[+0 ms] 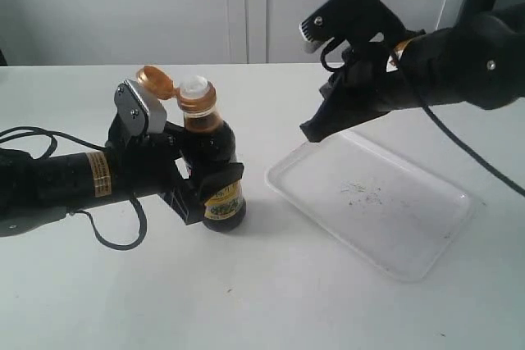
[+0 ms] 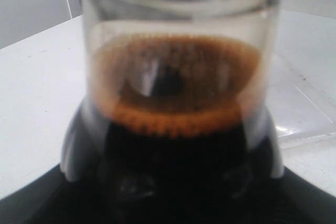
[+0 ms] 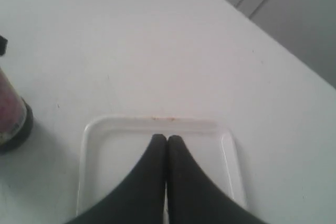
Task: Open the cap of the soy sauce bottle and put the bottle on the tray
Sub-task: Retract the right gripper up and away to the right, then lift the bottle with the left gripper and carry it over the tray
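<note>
The soy sauce bottle (image 1: 215, 178) stands upright on the table, left of the tray (image 1: 373, 202). Its golden-orange cap (image 1: 156, 81) is flipped back on its hinge, baring the white spout (image 1: 195, 85). My left gripper (image 1: 209, 182) is shut on the bottle's body. The left wrist view is filled by the bottle (image 2: 176, 124), dark liquid below and clear neck above. My right gripper (image 1: 310, 131) hangs shut and empty above the tray's left end; in the right wrist view its fingertips (image 3: 158, 141) meet over the tray (image 3: 105, 150), and the bottle's base (image 3: 13, 119) shows at the edge.
The white table (image 1: 246, 301) spreads around the bottle and tray. A pale wall with panel seams (image 1: 246, 6) stands behind the table's far edge. Black cables (image 1: 115, 235) trail from the left arm across the table.
</note>
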Robot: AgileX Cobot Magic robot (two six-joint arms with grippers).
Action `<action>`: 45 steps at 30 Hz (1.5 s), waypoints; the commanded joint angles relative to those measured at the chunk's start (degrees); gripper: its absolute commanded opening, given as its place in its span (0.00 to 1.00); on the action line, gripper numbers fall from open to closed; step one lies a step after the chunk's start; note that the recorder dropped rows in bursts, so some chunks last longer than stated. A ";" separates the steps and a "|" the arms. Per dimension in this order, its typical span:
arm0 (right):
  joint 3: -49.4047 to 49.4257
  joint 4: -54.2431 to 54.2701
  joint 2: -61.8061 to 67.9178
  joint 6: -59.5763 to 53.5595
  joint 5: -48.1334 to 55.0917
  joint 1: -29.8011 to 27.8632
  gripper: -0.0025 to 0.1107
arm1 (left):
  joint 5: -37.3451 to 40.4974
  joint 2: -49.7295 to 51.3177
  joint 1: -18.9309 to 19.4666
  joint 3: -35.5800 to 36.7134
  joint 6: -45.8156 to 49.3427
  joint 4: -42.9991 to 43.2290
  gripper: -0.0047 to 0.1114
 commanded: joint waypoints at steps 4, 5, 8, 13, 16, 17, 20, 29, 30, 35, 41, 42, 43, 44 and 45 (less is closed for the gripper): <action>-6.93 -0.23 -0.42 0.00 20.30 -7.70 0.02 | 1.11 -0.01 -0.21 0.46 -1.27 0.37 0.04; -7.63 -0.23 -0.42 0.00 21.95 -9.44 0.02 | 0.88 -0.01 -0.21 0.46 -1.29 0.24 0.04; -8.07 -0.23 -0.42 0.42 22.90 -14.38 0.02 | -0.21 -0.61 -0.21 0.46 -1.29 -0.72 0.04; -7.37 0.05 -0.42 0.42 22.22 -20.33 0.02 | -0.82 -3.79 -0.21 -0.60 -3.35 -1.22 0.04; -5.62 -0.03 -0.42 -0.21 19.32 -22.39 0.02 | -0.42 -5.75 -0.21 -1.66 -4.24 -1.47 0.04; -5.03 0.07 -0.42 -0.11 17.95 -23.00 0.02 | 0.22 -6.32 -0.21 -1.96 -4.94 -1.47 0.04; -3.39 0.21 -0.42 0.04 13.42 -23.74 0.02 | 2.71 -8.02 -0.70 -4.65 -8.54 -1.63 0.04; -3.39 0.30 -0.42 0.25 12.80 -23.84 0.02 | 13.45 -7.64 -10.99 -15.72 -11.62 -2.74 0.04; -3.39 0.30 -0.42 0.25 12.80 -24.02 0.02 | 13.45 -6.89 -11.72 -16.79 -12.58 -2.91 0.04; -3.39 0.30 0.92 0.25 13.08 -27.97 0.02 | 13.74 -1.23 -16.54 -23.90 -12.98 -6.01 0.04; -3.39 4.60 6.80 0.67 11.47 -30.50 0.02 | 13.23 7.11 -18.70 -32.44 -12.90 -8.38 0.04; -3.39 4.81 7.30 0.67 11.22 -30.50 0.02 | 12.85 8.07 -18.70 -33.36 -12.87 -8.68 0.04; -3.39 5.11 7.85 0.67 10.98 -30.50 0.02 | 12.85 9.82 -18.72 -35.17 -12.97 -8.68 0.04; -3.39 5.11 8.16 0.67 10.73 -30.50 0.02 | 12.85 10.42 -18.72 -35.76 -12.97 -8.68 0.04; -3.39 5.11 8.30 0.67 10.44 -30.50 0.02 | 12.85 11.21 -18.72 -36.45 -12.97 -8.68 0.04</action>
